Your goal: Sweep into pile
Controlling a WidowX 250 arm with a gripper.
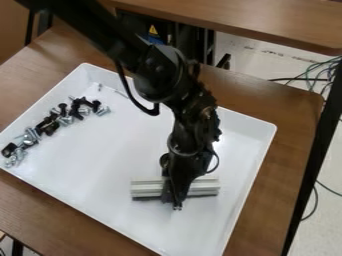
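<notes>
And there was the black arm (159, 70), angling in from the upper left of the view, with its hand (177, 205) hanging down over the right-hand part of the white tray (113, 160). What did the hand have? A pale, ridged bar (144, 186) — pinched near the middle, one end sticking out on either side of the fingers. The bar ran nearly straight across the view, inside the tray, with a thin dark strip along its lower edge. Whether it was touching the tray's floor, nobody could tell from this angle.

Over to the left, then, for the small hardware! The screws and bolts (65, 120) lay in a loose, curving band beside the tray's upper-left wall (dark ones and silvery ones, all mixed together), running down towards the left corner. Some overlapped, others lay slightly apart, and one little silvery piece (100, 87) sat up by the top corner, away from the rest. The bar was well apart from the lot of them — between the two stretched the tray's smooth white bottom.

Under it all, the tray rested on a brown wooden table (292, 145). Off to the right, thin cables (319, 75) trailed over a pale floor (248, 55), and another wooden surface (234, 20) crossed the top.
</notes>
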